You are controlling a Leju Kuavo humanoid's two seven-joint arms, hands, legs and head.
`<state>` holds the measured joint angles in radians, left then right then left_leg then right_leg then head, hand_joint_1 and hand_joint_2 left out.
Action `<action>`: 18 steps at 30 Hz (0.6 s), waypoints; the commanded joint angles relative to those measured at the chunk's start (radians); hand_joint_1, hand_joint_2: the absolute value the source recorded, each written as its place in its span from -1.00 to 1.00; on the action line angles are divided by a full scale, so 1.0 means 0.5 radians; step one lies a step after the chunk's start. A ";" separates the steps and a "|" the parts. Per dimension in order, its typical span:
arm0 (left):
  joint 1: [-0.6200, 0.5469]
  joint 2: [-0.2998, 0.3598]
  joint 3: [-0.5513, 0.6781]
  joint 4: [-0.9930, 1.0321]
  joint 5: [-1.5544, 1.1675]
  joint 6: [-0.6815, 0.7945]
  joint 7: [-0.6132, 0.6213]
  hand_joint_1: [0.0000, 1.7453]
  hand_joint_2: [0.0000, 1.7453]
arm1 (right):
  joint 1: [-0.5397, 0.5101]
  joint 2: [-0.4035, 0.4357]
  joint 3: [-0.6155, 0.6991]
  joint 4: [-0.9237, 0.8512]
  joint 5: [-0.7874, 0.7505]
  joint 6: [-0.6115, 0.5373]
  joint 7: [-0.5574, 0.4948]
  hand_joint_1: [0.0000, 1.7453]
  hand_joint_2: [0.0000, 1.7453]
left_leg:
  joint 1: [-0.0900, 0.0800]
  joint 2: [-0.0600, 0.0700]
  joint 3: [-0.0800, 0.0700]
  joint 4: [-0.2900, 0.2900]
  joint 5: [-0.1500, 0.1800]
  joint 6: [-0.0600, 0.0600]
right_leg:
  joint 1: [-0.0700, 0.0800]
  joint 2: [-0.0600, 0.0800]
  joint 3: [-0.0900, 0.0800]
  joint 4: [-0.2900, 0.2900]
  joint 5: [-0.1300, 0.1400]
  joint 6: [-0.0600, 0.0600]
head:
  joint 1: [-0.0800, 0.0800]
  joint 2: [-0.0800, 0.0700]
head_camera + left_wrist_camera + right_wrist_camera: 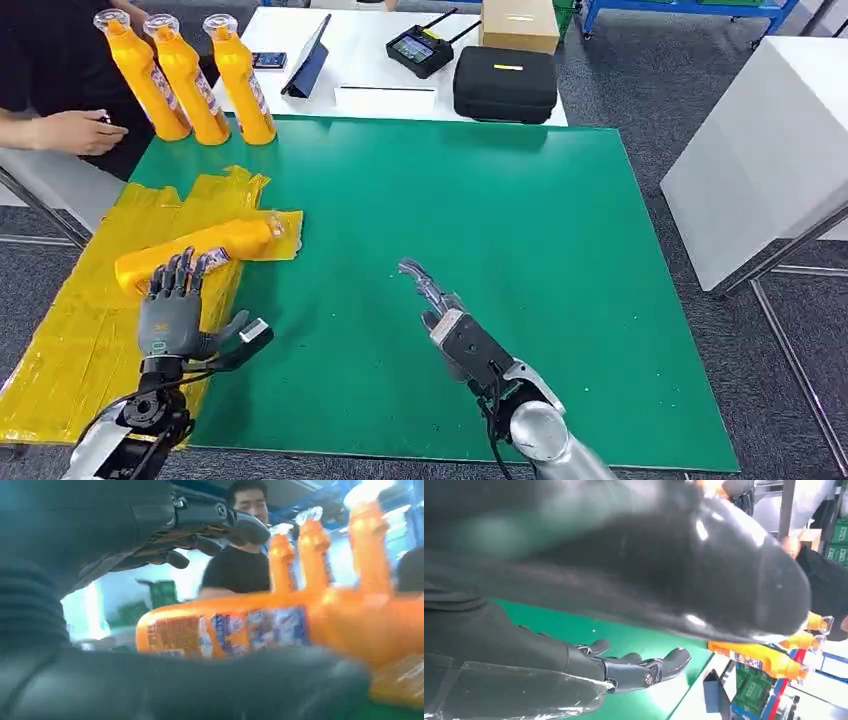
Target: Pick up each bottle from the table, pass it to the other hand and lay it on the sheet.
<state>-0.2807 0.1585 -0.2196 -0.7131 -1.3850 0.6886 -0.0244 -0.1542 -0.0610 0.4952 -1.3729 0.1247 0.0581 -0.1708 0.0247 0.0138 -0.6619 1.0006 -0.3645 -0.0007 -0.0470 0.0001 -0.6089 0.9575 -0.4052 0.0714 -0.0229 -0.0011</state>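
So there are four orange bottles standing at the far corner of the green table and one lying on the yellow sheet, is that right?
Not quite: the head view shows three orange bottles standing at the far corner of the green table, not four. One bottle does lie on the yellow sheet.

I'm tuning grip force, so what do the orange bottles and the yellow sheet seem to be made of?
The lying bottle and the three standing bottles look like smooth, glossy orange plastic with clear caps and printed labels. The yellow sheet looks like thin plastic film: it is shiny, wrinkled and creased. The left hand is at the lying bottle.
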 commanded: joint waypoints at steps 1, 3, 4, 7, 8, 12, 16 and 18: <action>0.143 -0.335 0.300 -0.637 2.228 -0.882 -1.036 -1.00 -1.00 | 0.011 0.033 -0.141 0.060 0.134 -0.474 -0.380 -1.00 -1.00 | -0.002 -0.009 0.004 0.000 -0.002 0.003 | -0.001 -0.008 0.008 0.000 -0.004 -0.006 | 0.001 0.000; 0.219 -0.289 0.008 -0.856 2.557 -1.075 -0.949 -1.00 -1.00 | -0.044 0.063 -0.144 0.148 0.125 -0.564 -0.493 -1.00 -1.00 | -0.001 -0.007 0.006 0.002 -0.004 0.003 | 0.000 -0.005 0.009 0.001 -0.005 -0.008 | 0.000 0.000; 0.211 -0.286 -0.112 -0.879 2.724 -1.142 -0.997 -1.00 -1.00 | -0.049 0.083 -0.162 0.156 0.109 -0.608 -0.547 -1.00 -1.00 | -0.002 -0.004 0.002 0.001 -0.002 0.002 | -0.001 -0.003 0.005 0.001 -0.002 -0.005 | -0.001 0.000; 0.117 -0.337 -0.394 -0.830 2.953 -1.351 -1.070 -1.00 -1.00 | -0.051 0.127 -0.183 0.178 0.077 -0.721 -0.660 -1.00 -1.00 | -0.002 -0.010 0.001 0.001 -0.001 0.002 | 0.000 -0.009 0.006 0.000 -0.004 -0.006 | -0.001 0.000; 0.084 -0.376 -0.459 -0.803 2.980 -1.353 -1.081 -1.00 -1.00 | -0.037 0.145 -0.198 0.173 0.055 -0.770 -0.699 -1.00 -1.00 | -0.001 -0.014 0.006 0.003 -0.004 0.004 | 0.000 -0.013 0.011 0.002 -0.007 -0.009 | 0.000 0.000; 0.014 -0.449 -0.581 -0.744 3.051 -1.403 -1.072 -1.00 -1.00 | -0.037 0.169 -0.162 0.164 0.068 -0.840 -0.727 -1.00 -1.00 | -0.003 -0.011 0.002 0.001 -0.002 0.003 | -0.002 -0.009 0.009 0.001 -0.004 -0.007 | -0.001 0.000; 0.018 -0.453 -0.605 -0.770 3.060 -1.405 -1.084 -1.00 -1.00 | -0.025 0.199 -0.098 0.112 0.168 -0.887 -0.665 -1.00 -1.00 | -0.004 -0.005 0.002 0.000 -0.001 0.003 | -0.002 -0.004 0.007 0.000 -0.001 -0.005 | -0.001 0.000; 0.037 -0.441 -0.600 -0.778 3.060 -1.402 -1.084 -1.00 -1.00 | -0.016 0.211 -0.092 0.097 0.175 -0.892 -0.658 -1.00 -1.00 | -0.002 -0.005 0.005 0.001 -0.004 0.002 | -0.001 -0.004 0.010 0.001 -0.004 -0.008 | -0.001 0.000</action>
<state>-0.2297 -0.0630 -0.4327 -1.0983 0.1453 -0.0164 -0.5669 -0.1482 0.0057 0.4315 -1.3535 0.1828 -0.3666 -0.5222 0.0229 0.0123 -0.6631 1.0007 -0.3640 0.0002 -0.0486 -0.0012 -0.6079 0.9574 -0.4045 0.0727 -0.0233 -0.0011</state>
